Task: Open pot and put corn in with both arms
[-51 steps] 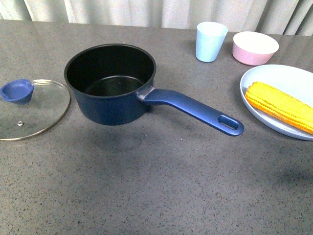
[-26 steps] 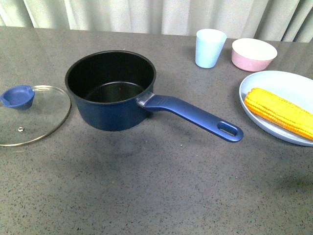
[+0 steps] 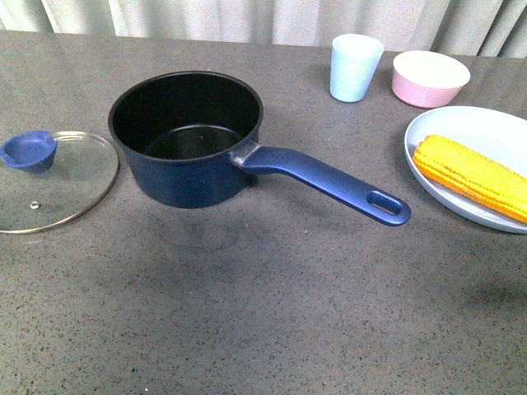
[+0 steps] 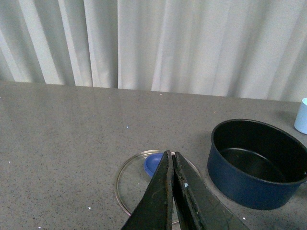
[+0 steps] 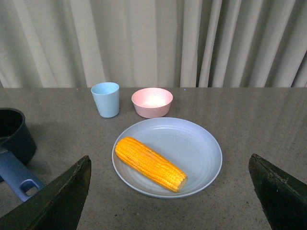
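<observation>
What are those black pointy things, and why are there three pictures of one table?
They are a robot's grippers, its pinching hands. One picture comes from a camera on the robot's body and shows the whole table. The other two come from cameras on its wrists. The left gripper is shut and empty, pointing toward the glass lid. The right gripper is wide open, facing the corn on its plate. The pot stands open and empty beside the lid. A cup and a bowl stand behind. Nothing is held.
</observation>
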{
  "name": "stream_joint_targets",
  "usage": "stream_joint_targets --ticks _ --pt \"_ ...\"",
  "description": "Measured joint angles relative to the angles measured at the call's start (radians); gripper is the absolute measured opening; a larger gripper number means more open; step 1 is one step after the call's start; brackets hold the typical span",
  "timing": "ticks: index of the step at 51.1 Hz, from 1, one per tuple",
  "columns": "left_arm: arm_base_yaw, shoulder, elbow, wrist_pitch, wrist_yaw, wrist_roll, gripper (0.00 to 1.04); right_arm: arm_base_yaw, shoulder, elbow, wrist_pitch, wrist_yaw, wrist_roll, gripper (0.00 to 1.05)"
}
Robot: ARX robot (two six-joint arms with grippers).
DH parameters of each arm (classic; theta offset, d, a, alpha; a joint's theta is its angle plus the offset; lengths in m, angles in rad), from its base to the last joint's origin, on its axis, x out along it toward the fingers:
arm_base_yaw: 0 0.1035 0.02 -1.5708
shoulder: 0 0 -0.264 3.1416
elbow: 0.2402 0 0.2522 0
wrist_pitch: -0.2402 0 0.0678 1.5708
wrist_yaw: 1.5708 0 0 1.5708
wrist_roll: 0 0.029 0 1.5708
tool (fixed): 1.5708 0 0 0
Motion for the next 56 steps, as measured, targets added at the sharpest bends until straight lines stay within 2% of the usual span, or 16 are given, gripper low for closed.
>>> stream_joint_targets --ticks 19,41,47,56 --pt "0.000 -0.203 0.000 -0.198 0.000 0.000 0.02 0.000 0.000 0.000 0.000 0.000 0.000 0.96" --pt "0.000 -0.302 0.000 -0.296 0.000 0.000 0.02 0.000 0.000 0.000 0.000 0.000 0.000 0.96" --pt "0.000 -0.427 0.000 -0.451 0.000 0.000 0.02 0.000 0.000 0.000 0.000 0.000 0.000 0.96" --pt "0.000 -0.457 0.000 -0.467 0.000 0.000 0.02 0.000 0.000 0.000 0.000 0.000 0.000 0.96"
